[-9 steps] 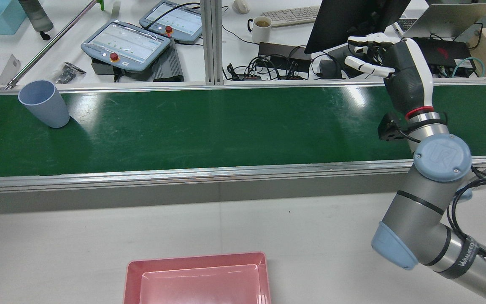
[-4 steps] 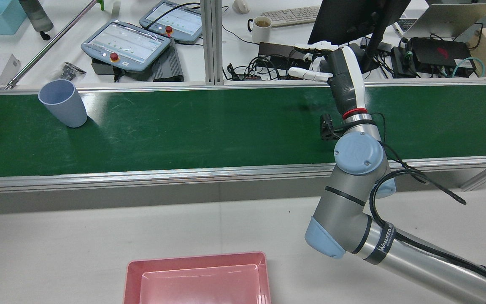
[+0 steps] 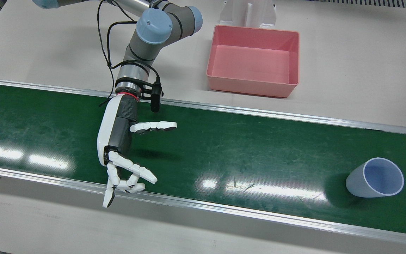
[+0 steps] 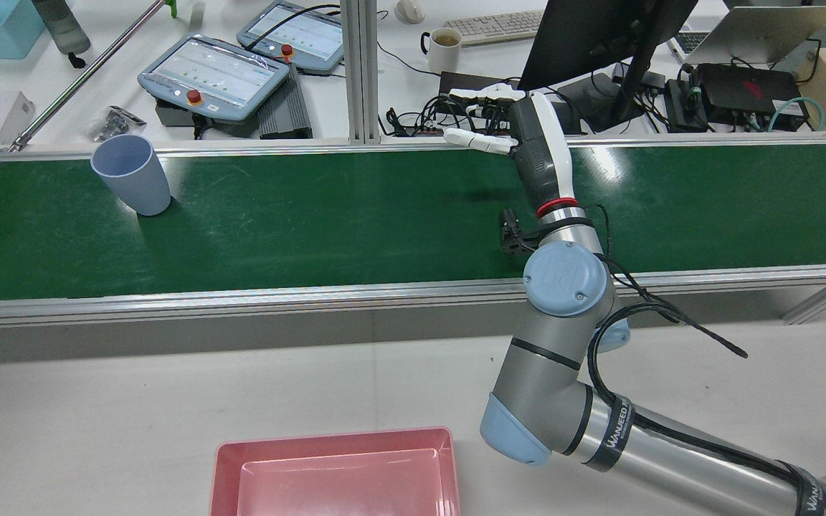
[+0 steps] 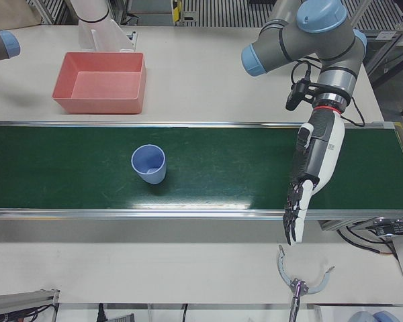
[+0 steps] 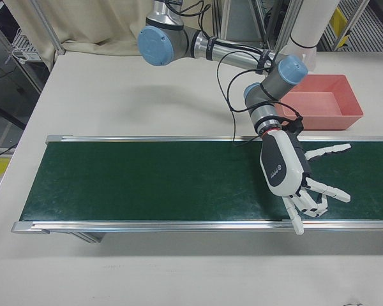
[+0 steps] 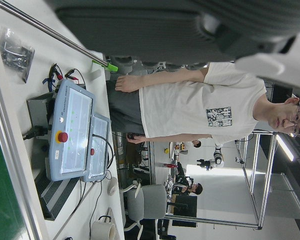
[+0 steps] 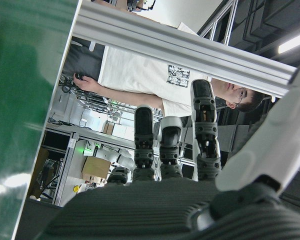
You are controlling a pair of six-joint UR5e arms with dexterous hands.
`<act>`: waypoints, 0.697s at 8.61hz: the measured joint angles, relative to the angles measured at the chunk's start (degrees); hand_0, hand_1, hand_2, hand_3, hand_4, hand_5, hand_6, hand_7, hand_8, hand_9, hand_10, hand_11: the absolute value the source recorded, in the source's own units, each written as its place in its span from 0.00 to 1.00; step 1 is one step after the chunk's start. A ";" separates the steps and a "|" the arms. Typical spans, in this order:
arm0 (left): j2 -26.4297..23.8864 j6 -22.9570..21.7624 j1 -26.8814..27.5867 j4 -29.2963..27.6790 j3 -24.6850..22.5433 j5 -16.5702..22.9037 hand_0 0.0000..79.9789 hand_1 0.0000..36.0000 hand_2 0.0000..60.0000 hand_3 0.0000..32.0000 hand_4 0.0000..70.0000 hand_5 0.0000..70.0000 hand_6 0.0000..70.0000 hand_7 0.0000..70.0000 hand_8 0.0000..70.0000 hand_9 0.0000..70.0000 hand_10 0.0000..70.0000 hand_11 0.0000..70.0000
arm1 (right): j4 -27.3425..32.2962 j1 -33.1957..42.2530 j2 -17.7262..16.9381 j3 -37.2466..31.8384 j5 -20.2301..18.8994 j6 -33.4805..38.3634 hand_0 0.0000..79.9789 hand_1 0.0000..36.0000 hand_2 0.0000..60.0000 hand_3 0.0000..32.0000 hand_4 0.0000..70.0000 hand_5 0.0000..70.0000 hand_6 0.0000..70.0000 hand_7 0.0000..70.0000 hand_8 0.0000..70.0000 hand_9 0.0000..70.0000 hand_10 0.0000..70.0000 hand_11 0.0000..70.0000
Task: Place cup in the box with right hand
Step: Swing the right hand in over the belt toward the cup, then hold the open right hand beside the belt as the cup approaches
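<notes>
A pale blue cup [image 3: 374, 178] stands upright on the green belt [image 3: 241, 148], near its operators' side; it also shows in the rear view [image 4: 131, 175] and the left-front view [image 5: 149, 164]. My right hand [image 3: 118, 141] hovers open over the belt, fingers spread toward the operators' edge, far from the cup and holding nothing [image 4: 528, 150] [image 6: 284, 169]. The empty pink box [image 3: 252, 86] sits on the white table behind the belt, between hand and cup. My left hand [image 5: 316, 154] hangs open over the belt on the cup's other side, fingers straight.
Two control pendants [image 4: 212, 75], a mug [image 4: 445, 46], cables and a monitor [image 4: 599, 36] lie beyond the belt's aluminium rail. A person [image 7: 190, 110] stands there. A white pedestal [image 3: 248, 14] rises just behind the box.
The cup has ridden the belt to the right in the rear view. My right arm has swung left along the belt toward it, hand still open.
</notes>
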 measured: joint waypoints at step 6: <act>0.04 0.00 0.00 -0.09 0.10 -0.04 0.00 0.00 0.00 0.00 0.00 0.00 0.00 0.00 0.00 0.00 0.00 0.00 | -0.52 -1.43 -0.82 0.12 0.22 0.03 0.38 0.06 0.14 0.00 0.64 0.00 0.41 1.00 0.35 0.68 0.02 0.02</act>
